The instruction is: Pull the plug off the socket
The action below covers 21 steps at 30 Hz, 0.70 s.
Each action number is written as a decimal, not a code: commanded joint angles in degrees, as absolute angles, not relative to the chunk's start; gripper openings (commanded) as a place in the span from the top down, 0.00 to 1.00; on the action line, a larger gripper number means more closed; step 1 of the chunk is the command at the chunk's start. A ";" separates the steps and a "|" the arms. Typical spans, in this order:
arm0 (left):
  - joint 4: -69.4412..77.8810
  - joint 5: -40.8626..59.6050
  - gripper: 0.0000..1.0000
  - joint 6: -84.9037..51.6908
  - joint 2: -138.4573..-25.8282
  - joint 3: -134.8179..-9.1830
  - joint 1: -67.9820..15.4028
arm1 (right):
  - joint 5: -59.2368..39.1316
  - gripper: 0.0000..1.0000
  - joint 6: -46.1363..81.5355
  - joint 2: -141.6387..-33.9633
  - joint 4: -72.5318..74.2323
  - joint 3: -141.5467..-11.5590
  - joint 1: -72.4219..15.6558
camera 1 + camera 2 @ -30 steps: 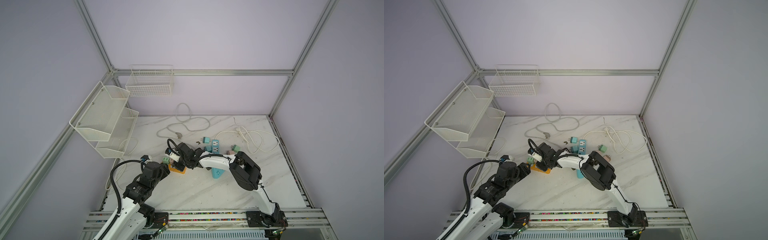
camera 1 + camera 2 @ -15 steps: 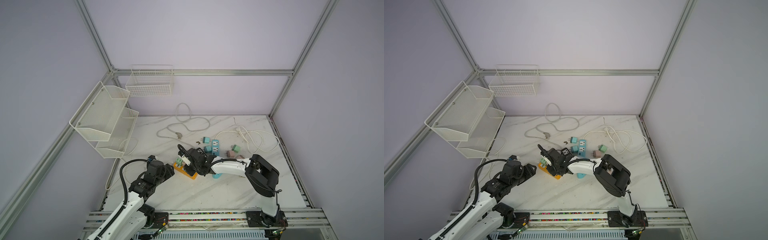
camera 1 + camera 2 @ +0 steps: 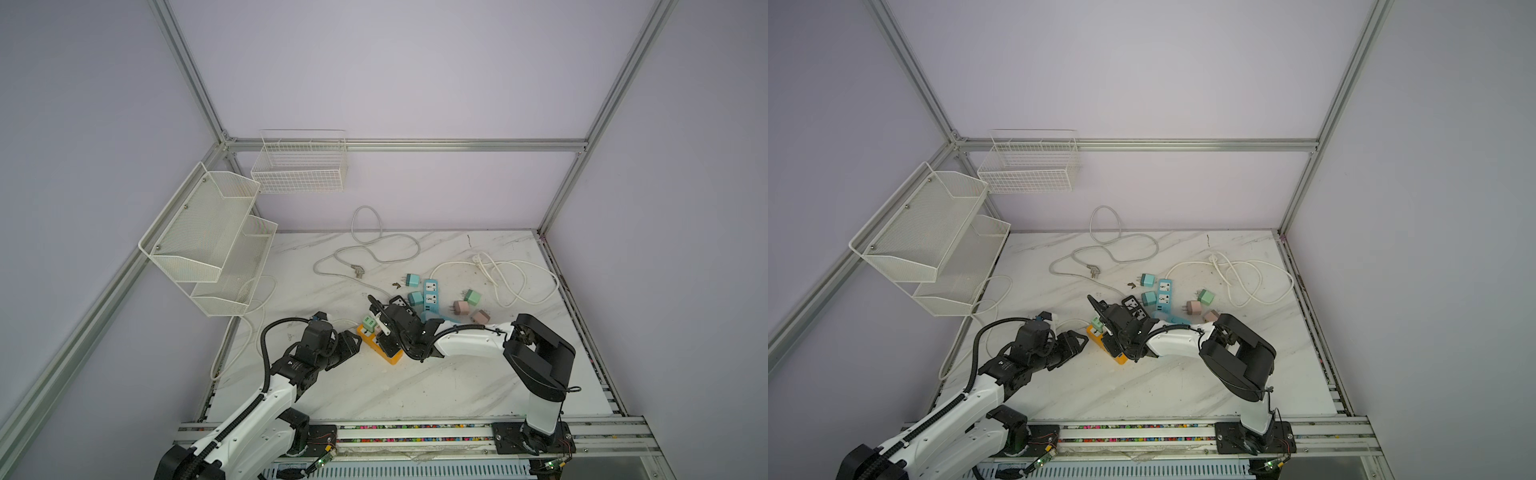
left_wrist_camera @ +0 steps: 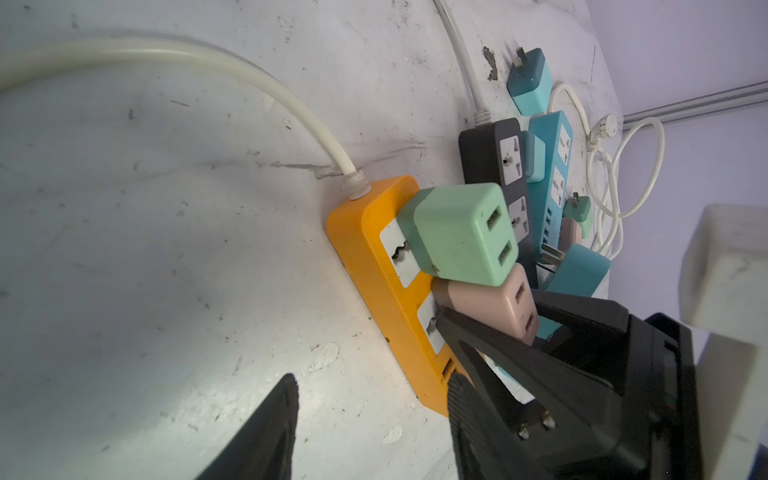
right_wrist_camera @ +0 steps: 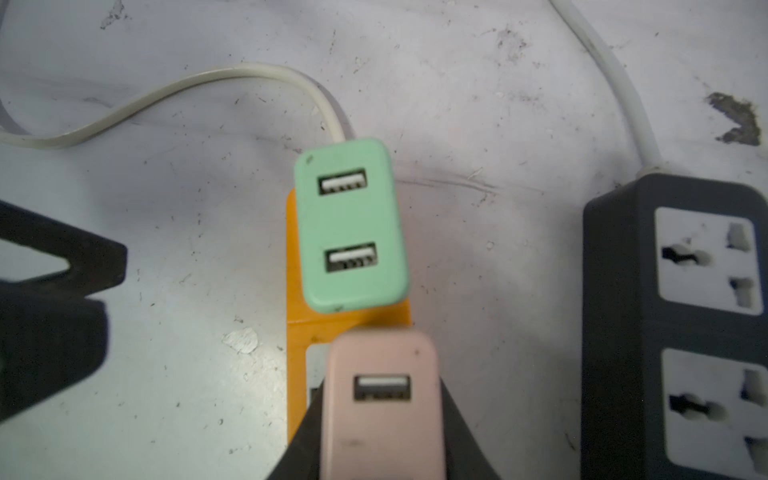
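The socket is an orange power strip [image 3: 394, 358] [image 3: 1119, 360] [image 4: 365, 245] [image 5: 348, 328] lying on the marble table. A green plug [image 3: 368, 323] [image 3: 1097, 323] [image 4: 461, 232] [image 5: 351, 224] sits in its outlet nearest the cord. My right gripper [image 3: 384, 334] [image 3: 1111, 332] [image 5: 382, 436] is shut on a pink plug [image 4: 490, 303] [image 5: 382, 395] over the neighbouring outlet; its pins are hidden. My left gripper [image 3: 353, 340] [image 3: 1081, 338] [image 4: 372, 380] stands open just left of the strip, its fingers beside the strip's cord end.
A dark power strip [image 5: 673, 324] [image 4: 490, 166] and a blue one [image 3: 431, 297] lie just behind the orange one. Loose teal, green and pink plugs [image 3: 461, 307] and white cords [image 3: 511, 282] lie beyond. Wire baskets [image 3: 216, 245] hang on the left wall.
The orange strip and both grippers have shifted right and a little toward the front. The right arm's elbow swung right. The left jaws have narrowed.
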<state>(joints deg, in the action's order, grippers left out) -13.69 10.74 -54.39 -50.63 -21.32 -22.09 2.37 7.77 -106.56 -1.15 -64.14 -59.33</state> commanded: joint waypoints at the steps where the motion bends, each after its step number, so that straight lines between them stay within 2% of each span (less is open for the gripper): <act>1: -6.07 14.66 0.45 -53.40 -52.41 -19.23 -23.30 | 2.04 0.87 9.84 -105.03 1.62 -64.36 -59.99; 5: -3.17 15.18 0.50 -53.56 -56.28 -19.45 -24.34 | 2.30 0.87 9.93 -104.85 1.87 -64.04 -60.29; 21: 1.82 15.02 0.50 -54.76 -65.20 -19.29 -26.45 | 2.44 0.87 9.53 -105.73 1.15 -64.95 -61.08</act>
<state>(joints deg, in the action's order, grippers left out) -0.71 14.59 -54.48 -64.79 -20.69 -25.98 2.22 8.99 -106.56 -0.67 -63.99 -60.45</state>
